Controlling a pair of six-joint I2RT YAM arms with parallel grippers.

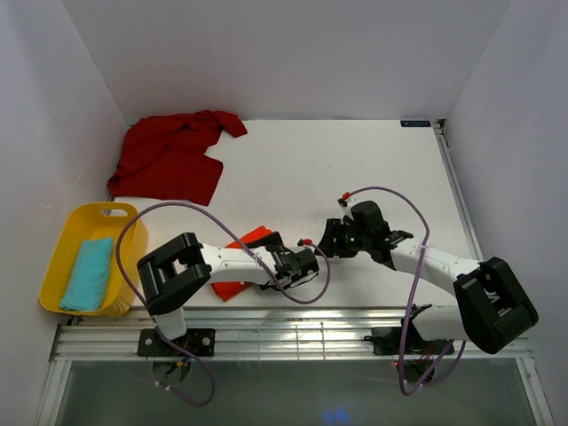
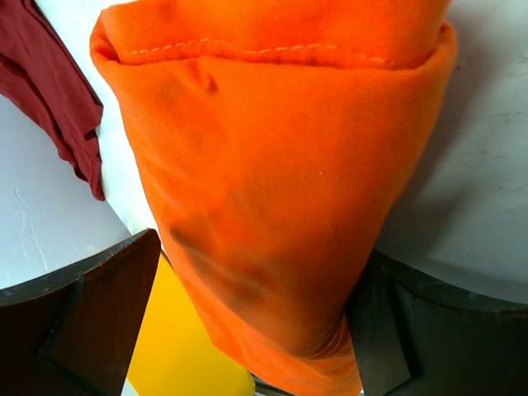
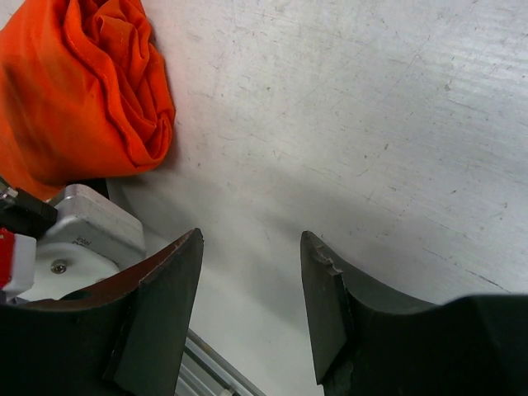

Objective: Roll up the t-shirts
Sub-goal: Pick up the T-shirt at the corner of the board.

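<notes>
The orange-red t-shirt (image 1: 241, 263) lies as a rolled, bunched bundle near the front edge of the table (image 1: 355, 169), left of centre, partly covered by the left arm. The left gripper (image 1: 282, 262) sits right at this bundle with its jaws spread wide. In the left wrist view the orange cloth (image 2: 272, 181) fills most of the space between the two dark fingers (image 2: 82, 322). It reaches close to the finger on the right side of that view, while a gap shows beside the other finger. The jaws are released, not clenched on the cloth. A stitched hem runs across the top of the bundle in that view.

The right gripper (image 1: 330, 238) hovers just to the right of the left one, its jaws parted with only bare table between them (image 3: 252, 235). In its wrist view the orange-red t-shirt (image 3: 82, 91) lies up and to the left of the fingers, apart from them, showing a spiral of folds at its end.

The dark crimson t-shirt (image 1: 173, 160) lies crumpled at the far left corner of the table, well apart from both grippers. A yellow tub (image 1: 67, 232) stands on the table at its left edge, holding a teal cloth (image 1: 89, 273).
</notes>
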